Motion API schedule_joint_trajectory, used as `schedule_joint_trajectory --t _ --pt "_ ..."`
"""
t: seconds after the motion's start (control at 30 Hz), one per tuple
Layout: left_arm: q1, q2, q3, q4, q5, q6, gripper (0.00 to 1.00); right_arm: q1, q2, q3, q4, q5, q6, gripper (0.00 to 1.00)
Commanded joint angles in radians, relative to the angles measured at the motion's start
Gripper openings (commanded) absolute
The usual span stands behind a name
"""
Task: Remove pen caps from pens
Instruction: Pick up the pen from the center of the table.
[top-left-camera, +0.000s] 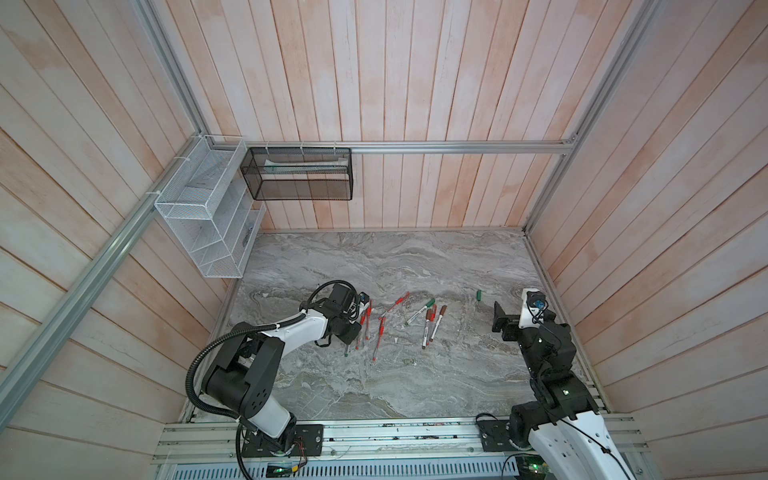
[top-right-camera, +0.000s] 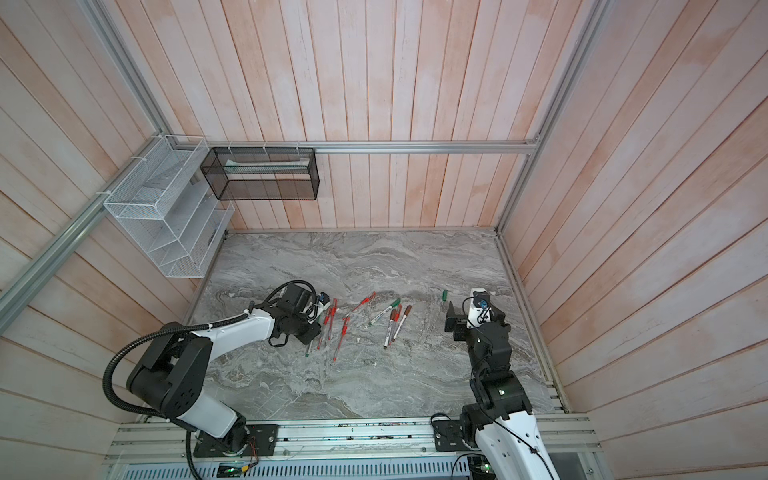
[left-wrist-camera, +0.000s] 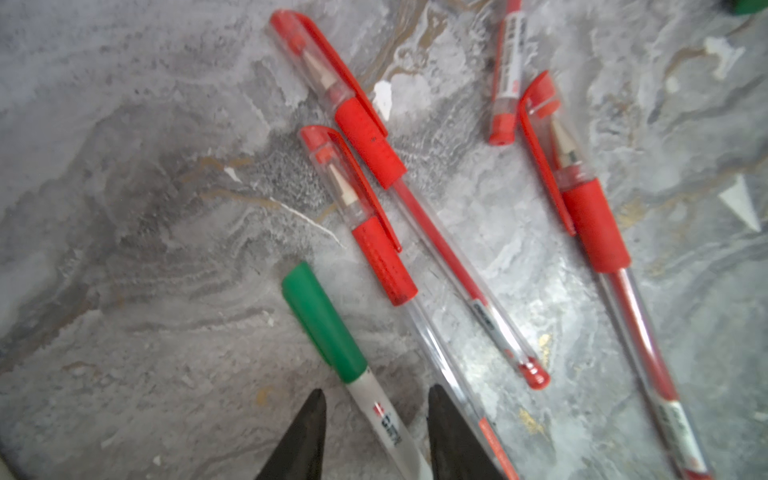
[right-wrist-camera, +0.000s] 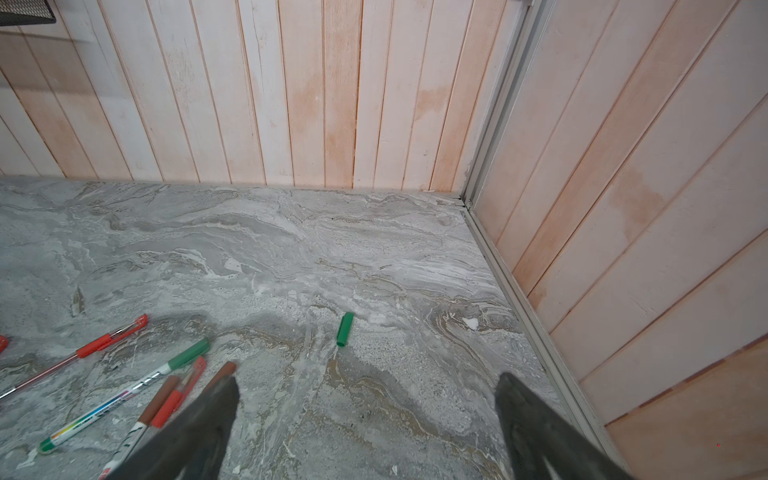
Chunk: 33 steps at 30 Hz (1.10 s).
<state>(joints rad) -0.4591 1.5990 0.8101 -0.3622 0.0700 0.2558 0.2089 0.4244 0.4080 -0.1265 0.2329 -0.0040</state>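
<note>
My left gripper (left-wrist-camera: 376, 390) is low over the marble table (top-left-camera: 415, 386), open, with a finger on each side of the white barrel of a green-capped marker (left-wrist-camera: 374, 411). Its green cap (left-wrist-camera: 322, 324) lies just past the fingertips. Beside it lie three clear pens with red caps on, such as this pen (left-wrist-camera: 376, 249). More pens (top-left-camera: 428, 322) with green, brown and red caps lie mid-table. A loose green cap (right-wrist-camera: 345, 329) (top-left-camera: 478, 295) lies alone to the right. My right gripper (right-wrist-camera: 368, 380) (top-left-camera: 505, 320) hovers wide open and empty near that cap.
A white wire basket (top-left-camera: 208, 216) hangs on the left wall and a black mesh basket (top-left-camera: 299, 174) on the back wall. The right wall's metal edge (right-wrist-camera: 519, 307) runs close to my right gripper. An aluminium rail (top-left-camera: 395, 436) borders the front.
</note>
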Motion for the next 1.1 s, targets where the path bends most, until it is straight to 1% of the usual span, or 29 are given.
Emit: schedule_joint_trajectory --t 0.0,0.1,0.27,0.33,0.5,0.63,0.7,0.77,0.87,0.97,1.03,1.07 --pt "0.016 -0.015 -0.023 0.013 -0.022 0.025 0.41 0.006 -0.006 -0.006 0.018 0.019 -0.004 0.97" --pt "0.031 -0.02 -0.037 0.025 -0.019 0.025 0.39 0.004 -0.007 -0.007 0.023 0.015 -0.007 0.97" --pt "0.008 -0.003 -0.049 0.026 -0.004 0.044 0.39 0.005 -0.004 -0.007 0.022 0.019 -0.007 0.97" --pt "0.002 0.009 -0.05 0.034 -0.008 0.045 0.35 0.005 -0.009 -0.009 0.024 0.019 -0.008 0.97" --pt "0.002 0.02 -0.033 0.027 -0.025 0.023 0.2 0.005 -0.019 -0.009 0.023 0.022 -0.006 0.97" --pt "0.002 0.013 -0.045 0.039 -0.034 0.029 0.17 0.004 -0.022 -0.011 0.028 0.02 -0.008 0.97" --pt "0.004 0.0 -0.049 0.041 -0.041 0.036 0.15 0.004 -0.021 -0.01 0.026 0.021 -0.008 0.97" --pt "0.009 -0.021 -0.048 0.04 -0.047 0.036 0.1 0.005 -0.014 -0.008 0.023 0.02 -0.007 0.97" --pt "0.025 -0.054 -0.046 0.045 -0.042 0.033 0.09 0.005 -0.019 -0.004 0.023 0.008 -0.006 0.97" --pt "0.044 -0.09 -0.05 0.068 -0.013 0.024 0.09 0.005 -0.013 0.006 0.02 0.009 -0.004 0.97" --pt "0.057 -0.113 -0.052 0.075 0.006 0.016 0.07 0.004 0.014 0.029 0.009 -0.014 0.001 0.97" --pt "0.065 -0.129 -0.049 0.075 0.025 0.009 0.04 0.004 0.036 0.048 -0.001 -0.039 0.003 0.97"
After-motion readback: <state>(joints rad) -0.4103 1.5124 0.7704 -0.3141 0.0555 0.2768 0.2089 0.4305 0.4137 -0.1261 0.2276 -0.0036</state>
